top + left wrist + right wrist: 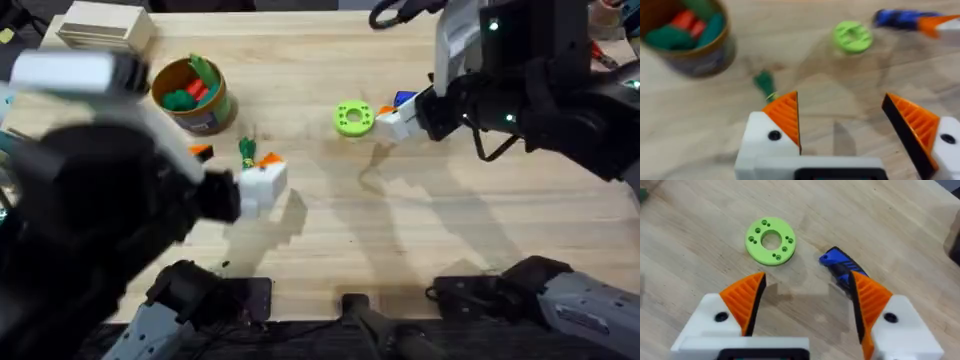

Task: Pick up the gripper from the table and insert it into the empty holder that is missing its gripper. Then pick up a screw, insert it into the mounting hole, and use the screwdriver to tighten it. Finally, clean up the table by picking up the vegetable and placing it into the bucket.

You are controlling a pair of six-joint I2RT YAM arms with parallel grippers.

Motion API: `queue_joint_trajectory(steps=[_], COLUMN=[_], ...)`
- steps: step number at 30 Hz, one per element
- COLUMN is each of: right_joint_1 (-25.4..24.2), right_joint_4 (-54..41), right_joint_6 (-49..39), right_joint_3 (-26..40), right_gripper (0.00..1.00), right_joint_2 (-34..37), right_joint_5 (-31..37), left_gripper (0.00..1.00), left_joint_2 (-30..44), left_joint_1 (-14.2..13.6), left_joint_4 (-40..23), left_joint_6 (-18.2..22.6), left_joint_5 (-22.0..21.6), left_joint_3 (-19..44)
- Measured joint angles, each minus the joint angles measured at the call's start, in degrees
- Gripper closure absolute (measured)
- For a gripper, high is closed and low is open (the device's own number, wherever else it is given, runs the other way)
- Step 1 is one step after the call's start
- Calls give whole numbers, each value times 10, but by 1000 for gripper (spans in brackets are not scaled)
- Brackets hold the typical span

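Pale wood tabletop point(400, 230), grain running across, and I've got both arms over it. My left gripper point(840, 125) hangs above the boards with its orange pads spread wide and nothing between them. Just beyond its left pad lies the vegetable point(764, 82), small and dark green, flat on the wood. Further off the same way sits the bucket point(685, 37), already showing red and green toys inside. Off to the right of that, the green ring point(853, 36), and near it the other arm's orange tip.

Over to my right gripper point(807, 305): also apart, also empty. One of its pads overlaps the blue screwdriver point(839, 266), which lies on the table just beside the ring; I can't tell whether it touches.

From above, the left gripper is near the vegetable, the bucket a little further up the table point(190, 95). A small orange piece point(201, 151) shows near them; it's one of that gripper's own pads.

I read this as the clean-up step. Next I need to lower the left gripper, centre the vegetable between the pads, close, then carry it to the bucket.
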Motion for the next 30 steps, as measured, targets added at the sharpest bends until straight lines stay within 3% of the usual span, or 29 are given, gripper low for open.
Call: queue_joint_trajectory(steps=[7, 11, 17, 22, 29, 30], right_joint_1=[0, 0, 0, 0, 0, 0], right_joint_4=[0, -1, -3, -4, -3, -4], right_joint_6=[1, 1, 1, 1, 1, 1], right_joint_3=[0, 0, 0, 0, 0, 0], right_gripper=[49, 50, 50, 50, 50, 50], right_joint_2=[0, 0, 0, 0, 0, 0], right_joint_5=[0, 0, 0, 0, 0, 0], left_gripper=[14, 14, 14, 14, 15, 68], left_joint_2=[209, 275, 366, 463, 523, 522], left_joint_1=[0, 5, 70, 116, 125, 126], left_joint_4=[49, 49, 100, 141, 165, 167], left_joint_6=[-14, -34, -72, -82, -85, -87], left_joint_5=[5, 0, -14, 5, 22, 24], left_joint_3=[26, 26, 26, 26, 26, 26])
